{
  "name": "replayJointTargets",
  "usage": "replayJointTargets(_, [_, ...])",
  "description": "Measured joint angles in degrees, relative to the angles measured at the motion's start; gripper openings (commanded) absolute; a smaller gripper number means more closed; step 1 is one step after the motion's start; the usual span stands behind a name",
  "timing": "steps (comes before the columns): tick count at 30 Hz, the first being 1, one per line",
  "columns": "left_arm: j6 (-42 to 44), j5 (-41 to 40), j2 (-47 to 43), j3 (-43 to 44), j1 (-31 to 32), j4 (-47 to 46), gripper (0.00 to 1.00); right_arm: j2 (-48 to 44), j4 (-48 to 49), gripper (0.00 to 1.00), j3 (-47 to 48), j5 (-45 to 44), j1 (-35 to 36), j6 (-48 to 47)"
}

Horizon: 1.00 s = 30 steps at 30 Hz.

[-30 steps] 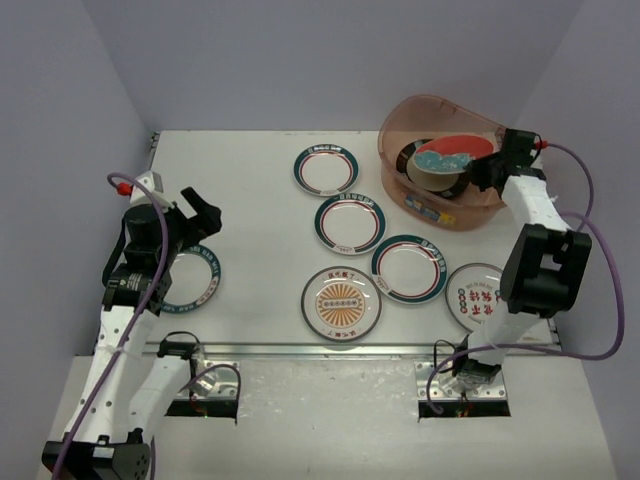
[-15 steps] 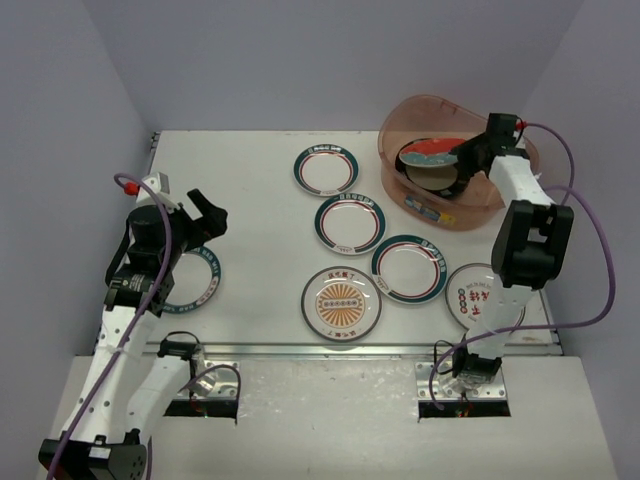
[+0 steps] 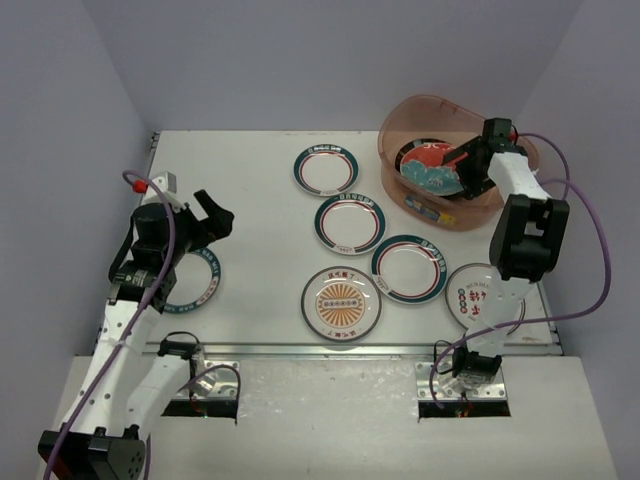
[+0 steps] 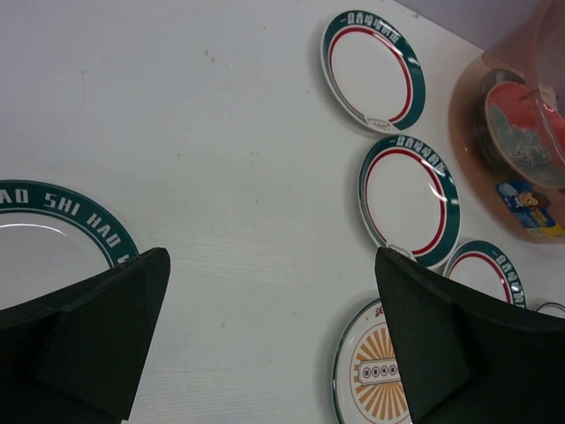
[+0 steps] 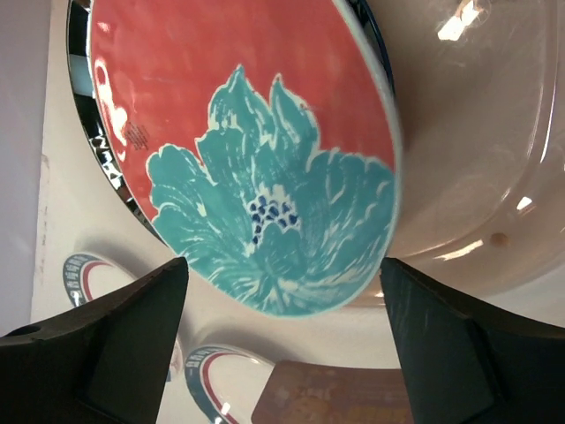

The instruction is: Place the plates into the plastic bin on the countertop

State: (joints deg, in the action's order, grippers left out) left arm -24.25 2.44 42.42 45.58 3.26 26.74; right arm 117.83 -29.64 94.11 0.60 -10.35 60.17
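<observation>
The red-and-teal floral plate (image 5: 256, 150) lies free in the plastic bin (image 3: 410, 112), tilted on a dark-rimmed plate (image 5: 95, 150). My right gripper (image 3: 466, 168) hangs open just above it inside the bin, fingers (image 5: 97, 344) apart and holding nothing. On the countertop (image 3: 250, 200) lie three teal-and-red rimmed plates (image 3: 326, 169) (image 3: 350, 223) (image 3: 409, 268), an orange sunburst plate (image 3: 341, 303) and a red-lettered plate (image 3: 474, 296). My left gripper (image 3: 212, 222) is open over a teal-lettered plate (image 3: 195, 282), whose rim (image 4: 53, 199) shows by the left finger.
The bin's tall wall (image 5: 468, 177) curves round the right gripper, with a label (image 5: 335, 393) low on it. Lavender walls close in the table on three sides. A metal strip (image 3: 350, 349) runs along the near edge.
The right gripper has opened and let go of the floral plate, which dropped at a tilt onto the plates in the bin. The left arm has shifted only slightly.
</observation>
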Motion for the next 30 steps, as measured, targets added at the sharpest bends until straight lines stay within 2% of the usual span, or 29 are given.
replayJointTargets(1, [0.00, 0.81, 0.65, -0.11, 0.06, -0.07, 1.00, 0.01, -0.57, 0.99, 0.00, 0.06, 0.00, -0.24])
replayJointTargets(5, [-0.30, 6.70, 5.73, -1.39, 0.12, -0.80, 1.00, -0.03, -1.28, 0.99, 1.63, 1.77, 0.00, -1.50])
replayJointTargets(11, [-3.63, 18.98, 16.14, -9.38, 1.03, -6.09, 1.00, -0.54, -3.89, 0.99, 11.53, 6.78, 0.17, -5.00])
replayJointTargets(14, [-5.83, 21.54, 19.26, -13.37, 4.61, -8.02, 1.00, -4.30, -3.91, 0.99, 12.46, 9.94, 0.99, -8.08])
replayJointTargets(17, [-7.46, 22.43, 21.14, -15.69, 10.04, -11.41, 1.00, -12.08, -4.00, 0.99, 10.07, 13.24, 4.01, -13.14])
replayJointTargets(19, [-8.07, 23.39, 23.08, -16.37, 12.83, -14.79, 1.00, -19.92, -2.00, 0.99, 5.54, 18.29, 6.92, -16.41])
replayJointTargets(22, [-8.94, 24.97, 28.41, -16.68, 16.15, -20.87, 1.00, -34.54, 2.43, 0.99, -6.92, 30.11, 10.87, -19.54])
replayJointTargets(25, [-10.03, 25.95, 34.81, -16.68, 19.03, -26.01, 0.97, -45.49, 8.86, 0.99, -19.90, 38.39, 11.33, -20.65])
replayJointTargets(28, [-11.54, 26.70, 40.31, -16.64, 21.51, -30.38, 0.86, -51.42, 12.06, 0.99, -30.93, 42.86, 10.45, -21.15])
replayJointTargets(29, [-11.99, 27.51, 41.53, -16.53, 21.94, -32.10, 0.78, -52.31, 12.82, 0.99, -34.40, 43.90, 10.38, -21.15])
replayJointTargets(30, [-12.30, 27.99, 42.50, -16.42, 22.29, -33.68, 0.76, -52.83, 13.57, 0.99, -37.54, 44.85, 10.26, -21.09])
